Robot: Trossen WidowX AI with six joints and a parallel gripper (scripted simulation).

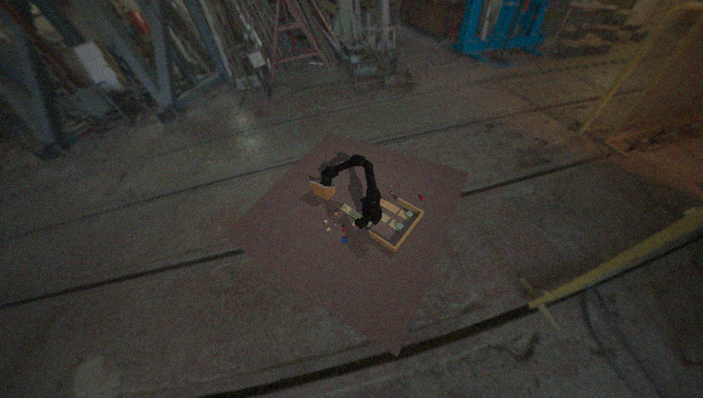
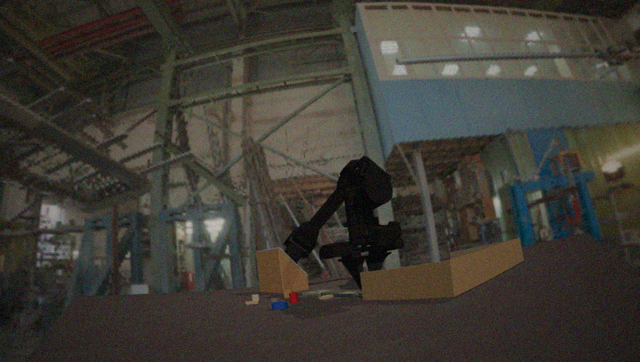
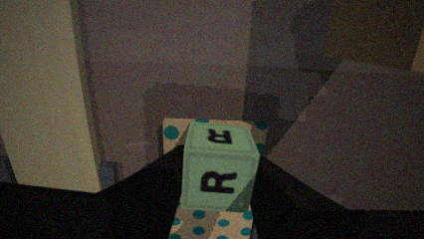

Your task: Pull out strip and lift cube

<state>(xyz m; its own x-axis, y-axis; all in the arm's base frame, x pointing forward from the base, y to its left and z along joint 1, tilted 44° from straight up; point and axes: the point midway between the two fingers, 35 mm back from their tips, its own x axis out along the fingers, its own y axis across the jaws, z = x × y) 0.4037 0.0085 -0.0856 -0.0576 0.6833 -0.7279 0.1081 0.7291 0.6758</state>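
Note:
The labelled cube (image 3: 219, 171) (image 1: 369, 225) is pale green with a black R. It stands on a cream strip (image 3: 175, 123) (image 1: 349, 210) with teal dots, which lies out past the open side of the wooden tray (image 1: 410, 231) (image 2: 404, 285). My gripper (image 3: 216, 155) (image 1: 366, 225) (image 2: 367, 268) is shut on the cube, one black finger against each side. In the exterior view the tray wall hides the cube and one fingertip. Two other pale strips lie in the tray, near a green cube (image 1: 409, 214) and another green cube (image 1: 399, 225).
A wooden wedge block (image 1: 322, 190) (image 2: 269, 272) stands near the arm's base. A red piece (image 1: 344, 228) (image 2: 293, 297), a blue piece (image 1: 344, 240) (image 2: 279, 305) and several small tan bits lie in front of the tray's open side. Another red piece (image 1: 421, 197) lies behind the tray.

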